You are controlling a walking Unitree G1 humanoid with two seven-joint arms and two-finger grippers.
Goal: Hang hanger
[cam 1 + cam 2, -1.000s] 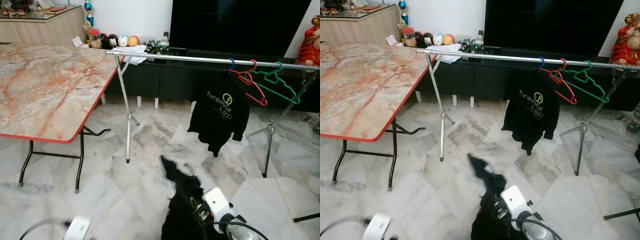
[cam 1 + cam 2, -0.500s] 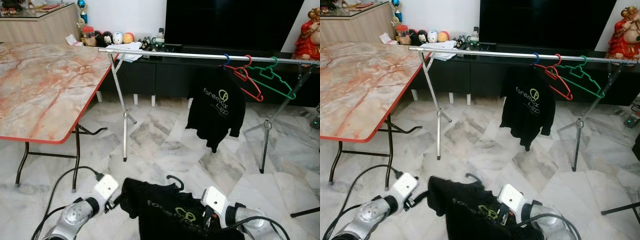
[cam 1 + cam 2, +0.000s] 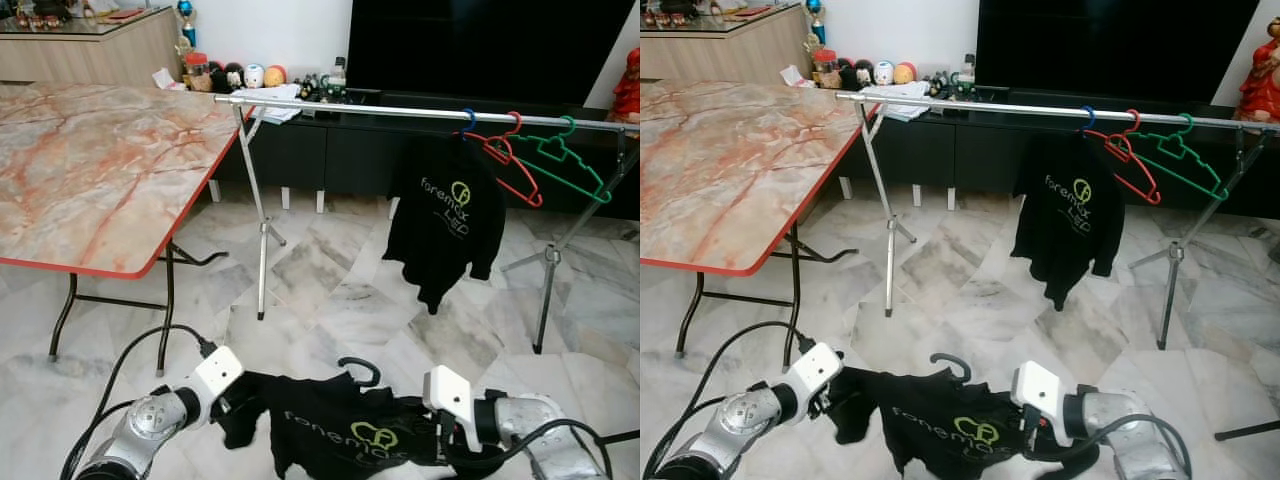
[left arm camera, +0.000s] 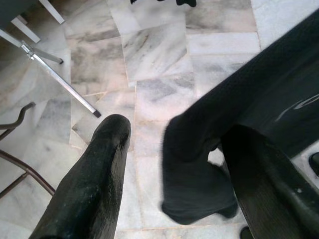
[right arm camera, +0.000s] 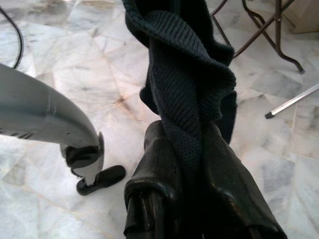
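right gripper: fingers pinched tight on the black shirt, low in front of the robot
left gripper: fingers spread wide around the sleeve, not clamping it
hanger hook: pokes up from the collar, between the arms
tip: I'd lift evenly and keep the hook upright
open room: bare rail left of the hung shirt
edges: folding table is close on the left

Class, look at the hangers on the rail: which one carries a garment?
The blue hanger, leftmost of the three on the rail, carries the black shirt. The red hanger and green hanger beside it hang bare.
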